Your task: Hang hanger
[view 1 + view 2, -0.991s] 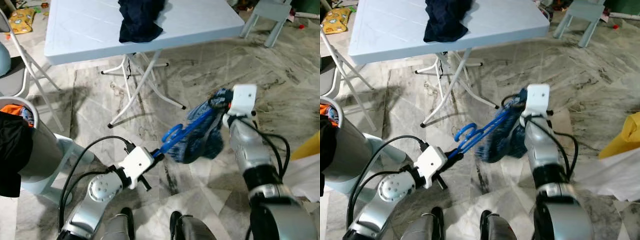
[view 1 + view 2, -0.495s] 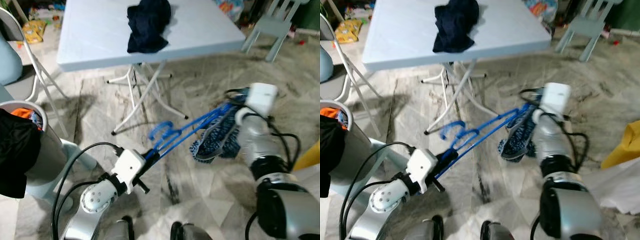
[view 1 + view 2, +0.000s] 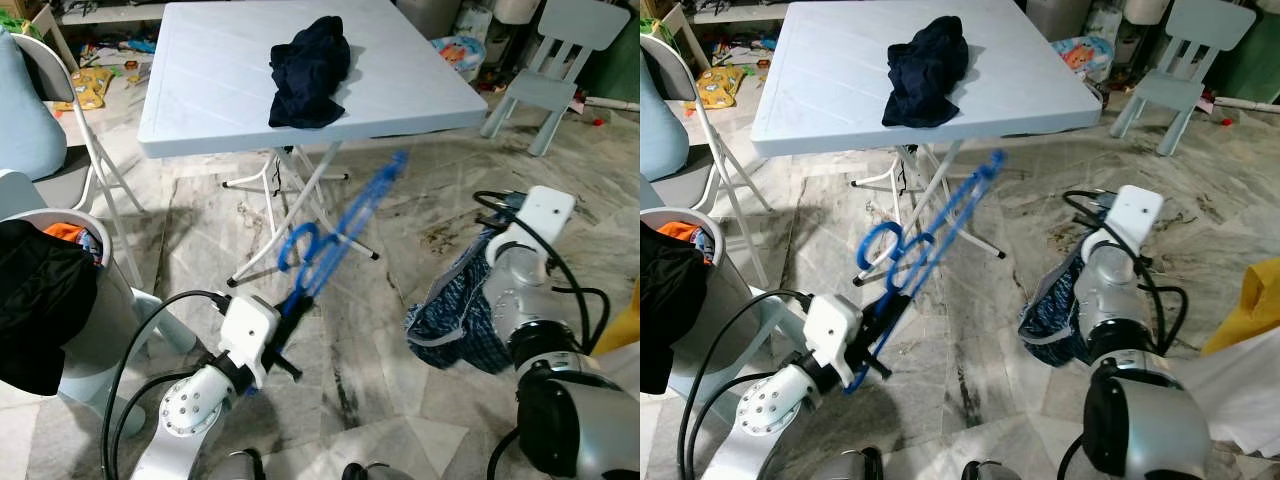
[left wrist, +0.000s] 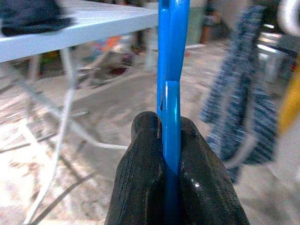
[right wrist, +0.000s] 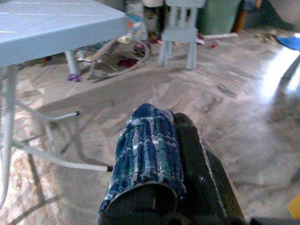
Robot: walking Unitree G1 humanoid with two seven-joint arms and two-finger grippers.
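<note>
My left claw (image 4: 171,140) clenched on blue hanger (image 3: 335,235): light, stiff, likely slick; grip low on its bar. Right claw (image 5: 164,154) pinches limp plaid cloth (image 3: 455,315)

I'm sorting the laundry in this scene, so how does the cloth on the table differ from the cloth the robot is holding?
The dark cloth is plain navy; the checked cloth is blue and patterned. The dark cloth lies bunched in a heap on the white table, while the checked cloth hangs down above the floor. Nothing grips the dark cloth; the right hand is shut on the checked cloth. Both are limp fabric in blue tones.
</note>
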